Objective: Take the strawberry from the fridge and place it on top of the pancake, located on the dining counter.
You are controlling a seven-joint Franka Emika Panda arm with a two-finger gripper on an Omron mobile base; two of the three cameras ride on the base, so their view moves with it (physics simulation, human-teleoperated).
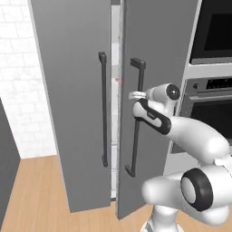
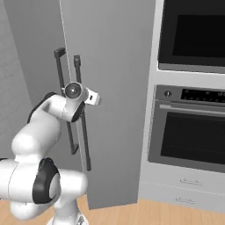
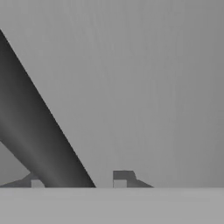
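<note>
The fridge (image 1: 72, 90) stands straight ahead, the right of its two grey doors a little ajar with a narrow white gap between them. A tiny red spot (image 1: 117, 79) shows through that gap, too small to tell whether it is the strawberry. My gripper (image 1: 134, 95) (image 2: 95, 99) is at the right door's dark bar handle (image 1: 133, 145) (image 2: 86, 145), at about mid height. In the hand view the handle (image 3: 39, 131) runs slantwise between the fingertips (image 3: 122, 176) of the gripper (image 3: 78, 179), which is open, with a gap on one side. The pancake and the dining counter are out of view.
A black-fronted wall oven (image 1: 213, 113) (image 2: 189, 136) stands right beside the fridge, with a second dark-windowed unit (image 2: 193, 35) above and white drawers (image 2: 189, 184) below. A white brick wall (image 1: 18, 90) and wood floor (image 1: 41, 195) lie to the left.
</note>
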